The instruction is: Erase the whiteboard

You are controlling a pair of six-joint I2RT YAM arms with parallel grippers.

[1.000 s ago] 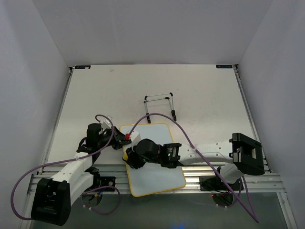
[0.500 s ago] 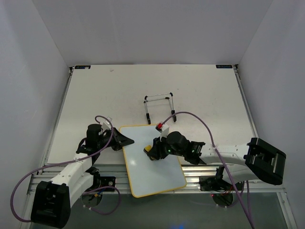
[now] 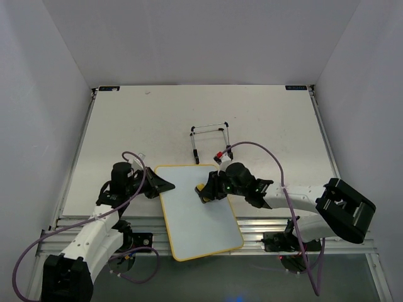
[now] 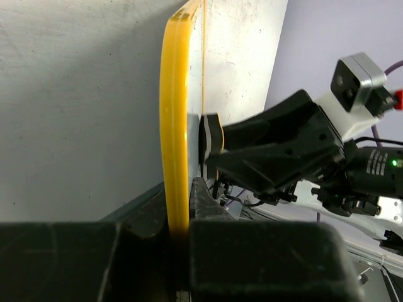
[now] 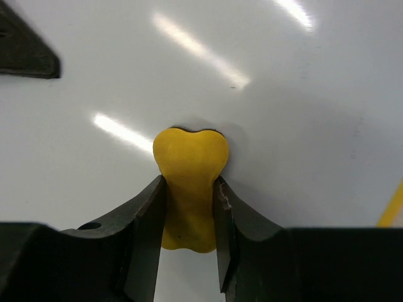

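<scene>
The whiteboard (image 3: pixel 189 217) is held tilted above the table near the front edge, glossy white with a thin yellow frame, and I see no drawing on it. My left gripper (image 3: pixel 158 185) is shut on the board's upper left frame edge; in the left wrist view the yellow frame (image 4: pixel 174 132) runs between the jaws of my left gripper (image 4: pixel 177 234). My right gripper (image 3: pixel 206 190) is shut on a small yellow eraser (image 3: pixel 201 189) and presses it on the board's upper right part. In the right wrist view the eraser (image 5: pixel 189 173) is squeezed between the fingers of my right gripper (image 5: pixel 189 211) against the white board (image 5: pixel 302 157).
A small wire-frame stand (image 3: pixel 211 141) with black feet sits on the table just behind the board. Purple cables loop from both arms. The table's front rail (image 3: pixel 264 229) runs under the board's near end.
My right gripper has swept the eraser from the board's left side across to its upper right. The board has barely turned. My left gripper keeps its hold on the frame.
</scene>
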